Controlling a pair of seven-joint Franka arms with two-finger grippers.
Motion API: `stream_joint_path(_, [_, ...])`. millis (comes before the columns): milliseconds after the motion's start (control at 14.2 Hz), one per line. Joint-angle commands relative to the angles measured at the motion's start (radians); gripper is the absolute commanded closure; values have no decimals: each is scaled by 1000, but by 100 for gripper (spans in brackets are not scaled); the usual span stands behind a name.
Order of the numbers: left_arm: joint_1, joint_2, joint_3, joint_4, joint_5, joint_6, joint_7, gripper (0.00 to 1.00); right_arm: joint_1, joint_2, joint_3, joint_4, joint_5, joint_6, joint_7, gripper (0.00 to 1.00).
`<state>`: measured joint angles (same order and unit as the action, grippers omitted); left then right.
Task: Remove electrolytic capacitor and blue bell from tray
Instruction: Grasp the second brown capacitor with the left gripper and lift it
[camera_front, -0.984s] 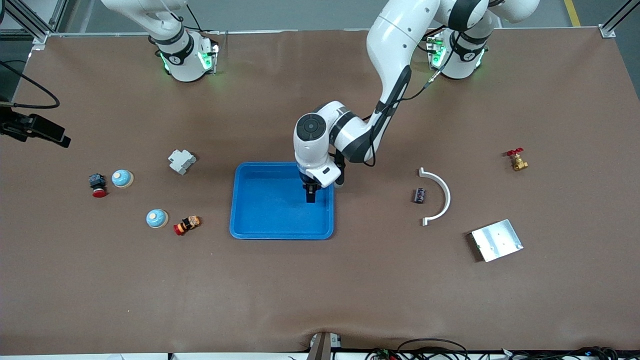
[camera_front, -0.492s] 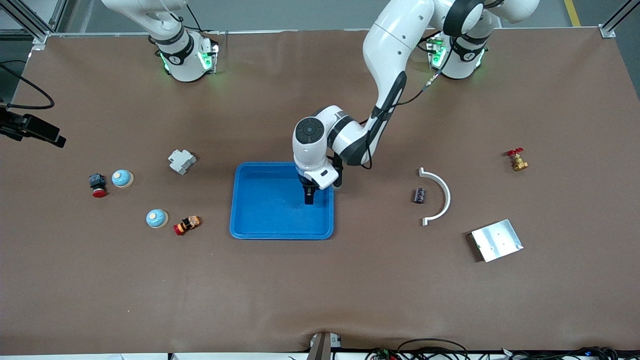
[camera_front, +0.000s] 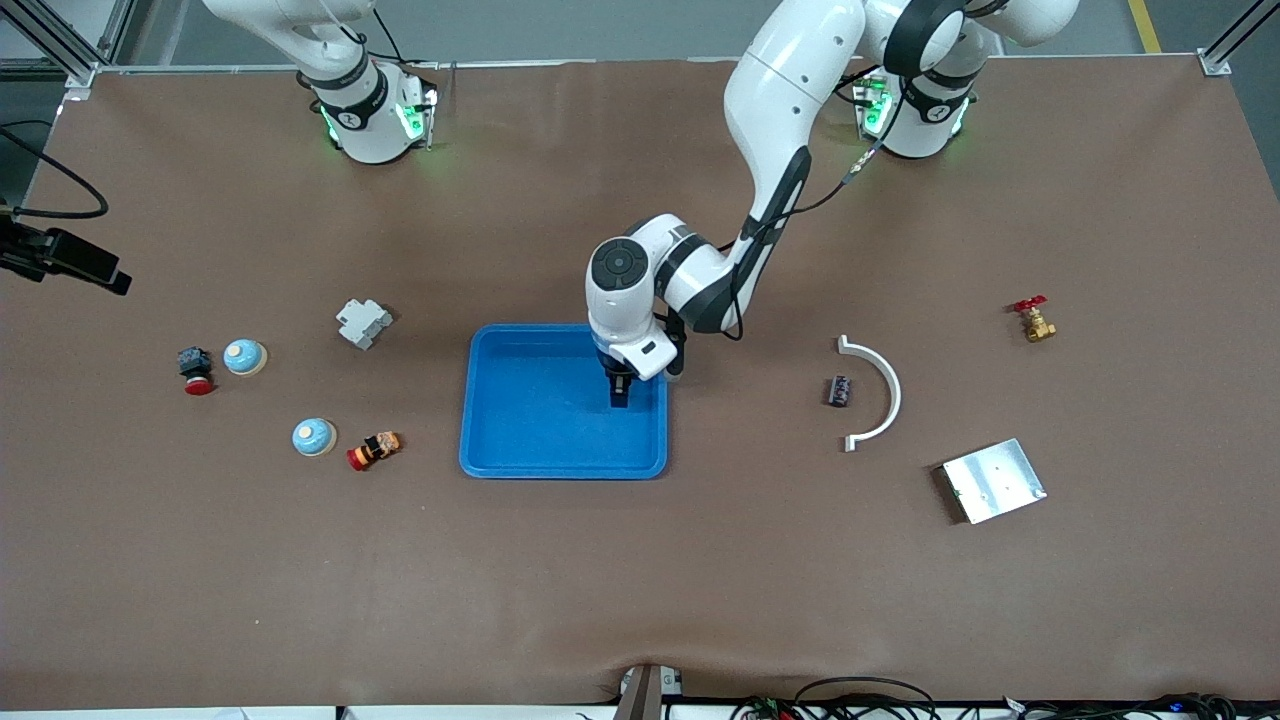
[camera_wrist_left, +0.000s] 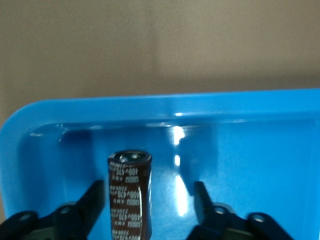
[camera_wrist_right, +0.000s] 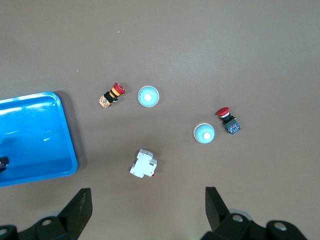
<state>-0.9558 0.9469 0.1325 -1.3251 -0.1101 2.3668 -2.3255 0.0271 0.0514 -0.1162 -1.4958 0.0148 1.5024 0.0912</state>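
Note:
A dark brown capacitor (camera_wrist_left: 130, 197) lies on its side in the blue tray (camera_front: 530, 410), in the corner toward the left arm's end. My left gripper (camera_front: 620, 392) is low in the tray with its fingers (camera_wrist_left: 96, 200) spread. The capacitor is between them, close to one finger and well apart from the other. Two blue bells (camera_front: 244, 356) (camera_front: 314, 437) sit on the table toward the right arm's end, and both bells also show in the right wrist view (camera_wrist_right: 204, 133) (camera_wrist_right: 148, 96). My right gripper (camera_wrist_right: 147, 200) is open and empty, high over that area.
A grey breaker (camera_front: 363, 323), a red-and-black button (camera_front: 195, 369) and a red-and-yellow button (camera_front: 373, 450) lie near the bells. Toward the left arm's end are a white curved piece (camera_front: 870, 356), a small dark part (camera_front: 838, 390), a metal plate (camera_front: 993, 480) and a brass valve (camera_front: 1034, 322).
My left arm's hand has shifted very slightly over the tray corner. My right arm's hand and its cable have also shifted slightly. Nothing else has moved.

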Motion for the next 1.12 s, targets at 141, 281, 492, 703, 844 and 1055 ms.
stream_joint_path(141, [-15, 6, 13, 23, -8, 3, 8, 100, -9, 2, 6, 16, 1, -14, -2, 0])
stream_joint_path(281, [-14, 1, 18, 23, -6, -6, 8, 100, -9, 2, 6, 16, 1, -14, -2, 0])
stream_joint_path(492, [-11, -10, 24, 23, -6, -32, 15, 100, -12, 2, 6, 16, 1, -14, -4, 0])
stream_joint_path(703, [-6, -49, 30, 23, -5, -108, 105, 100, -10, 2, 6, 16, 1, -14, -2, 0])
stream_joint_path(844, [-4, -103, 45, 21, -3, -170, 240, 100, -10, 2, 6, 16, 1, -14, -4, 0])
stream_joint_path(1055, [14, -131, 41, 12, -14, -193, 507, 100, -9, 2, 6, 16, 1, -14, -2, 0])
